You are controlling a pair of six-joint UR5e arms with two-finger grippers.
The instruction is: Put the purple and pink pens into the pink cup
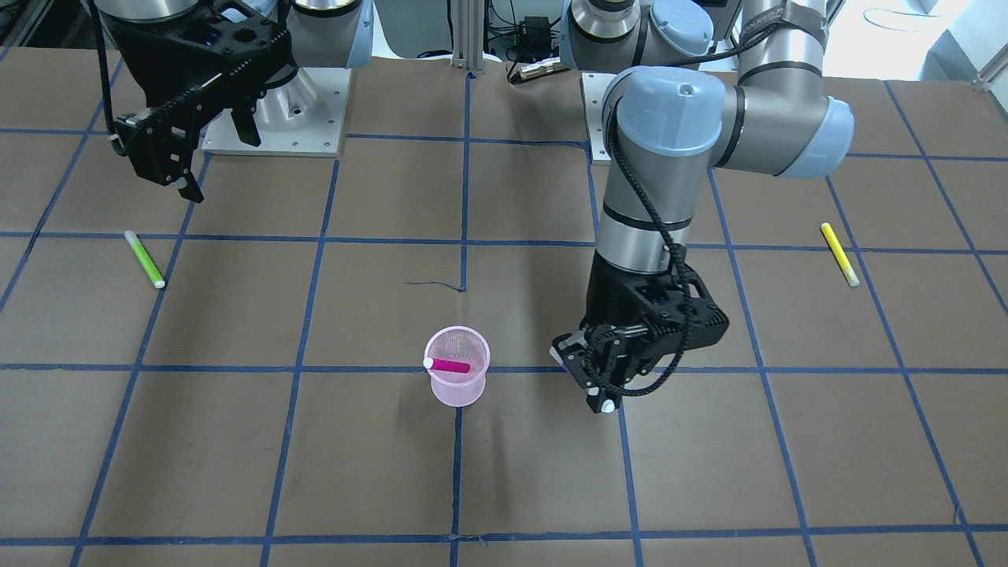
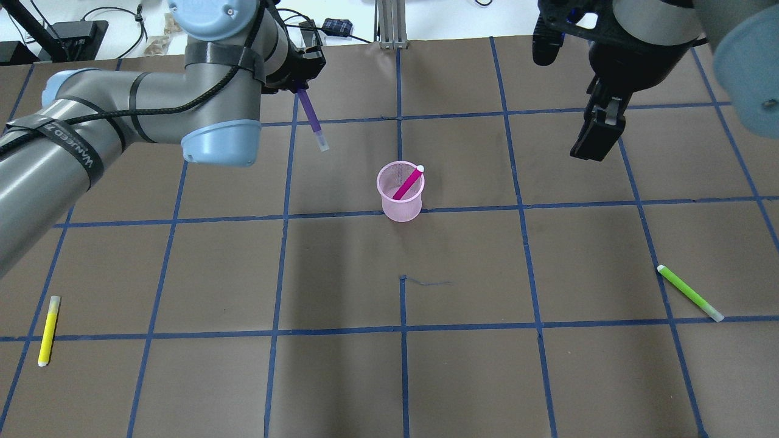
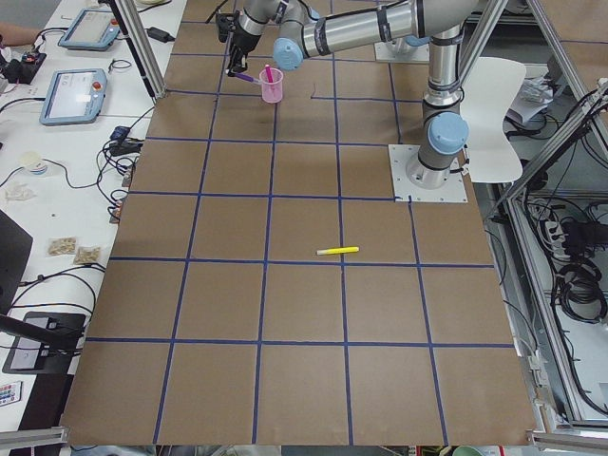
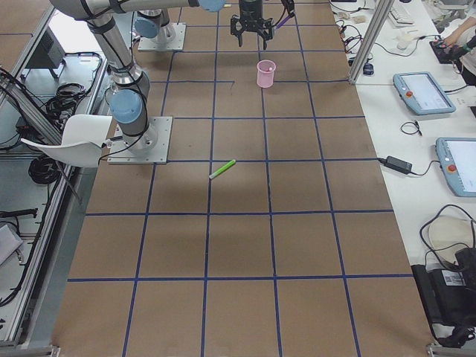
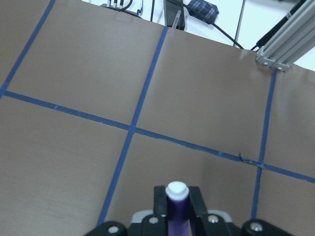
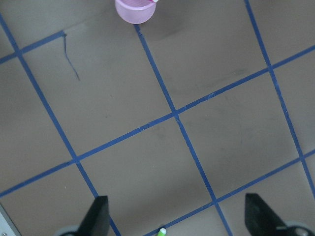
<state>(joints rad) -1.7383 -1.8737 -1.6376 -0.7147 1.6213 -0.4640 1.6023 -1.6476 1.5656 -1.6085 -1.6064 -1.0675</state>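
**Current state**

We see the left gripper pinching the purple pen above the desk, near the pink cup but apart from it. The pink pen leans inside the pink cup. The right gripper hangs spread.

My table is covered in brown paper marked into squares by blue tape, and the pink cup stands upright on it at a crossing of two tape lines near the middle. A yellow pen lies flat far out on my left and a green pen lies flat far out on my right, both well apart from the cup and nearer to me than it is. A thin dark scribble marks the paper between me and the cup
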